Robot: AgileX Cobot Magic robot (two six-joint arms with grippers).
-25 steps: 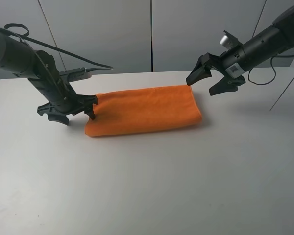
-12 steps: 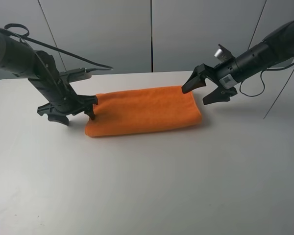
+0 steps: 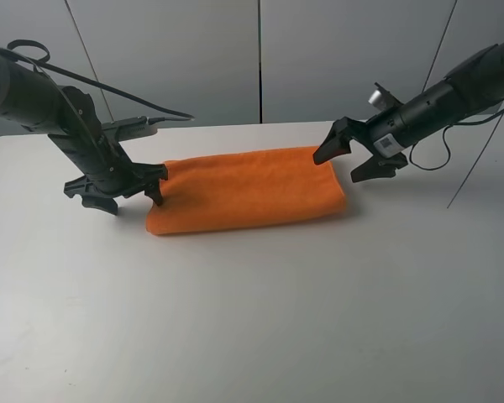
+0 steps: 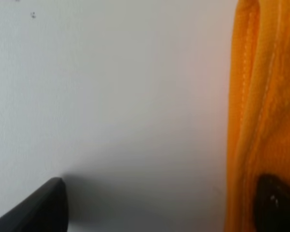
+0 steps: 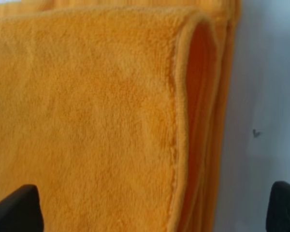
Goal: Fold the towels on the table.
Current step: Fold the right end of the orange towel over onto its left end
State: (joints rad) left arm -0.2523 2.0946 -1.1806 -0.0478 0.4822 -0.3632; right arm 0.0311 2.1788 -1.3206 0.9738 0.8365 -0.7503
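So, where is the towel (image 3: pixel 248 189) relative to the jaws?

It lies flat on the table (image 3: pixel 252 327), doubled into a long strip between the two grippers. The left gripper (image 3: pixel 124 192) is down at one short end. Its jaws are spread, with one fingertip on the orange pile and the other on bare tabletop just outside the edge.

And the right gripper (image 3: pixel 338 166)?

It hangs a little above the opposite short end. Its jaws are also wide apart and hold nothing. The rounded fold and the stacked stitched edges sit between its fingertips, nearer the outer one.

How do you expect the cloth to handle?

It should be light, limp and fuzzy. I'd guess it won't hold its shape once lifted, and the layers may slide apart or sag in the middle. The pile should give the pads good friction, so slipping worries me less than catching only the top layer.

Where would you grip, then?

At the end corners, close to the stitched hem. One jaw should go under the whole stack and the other on top, so that every layer comes up together.
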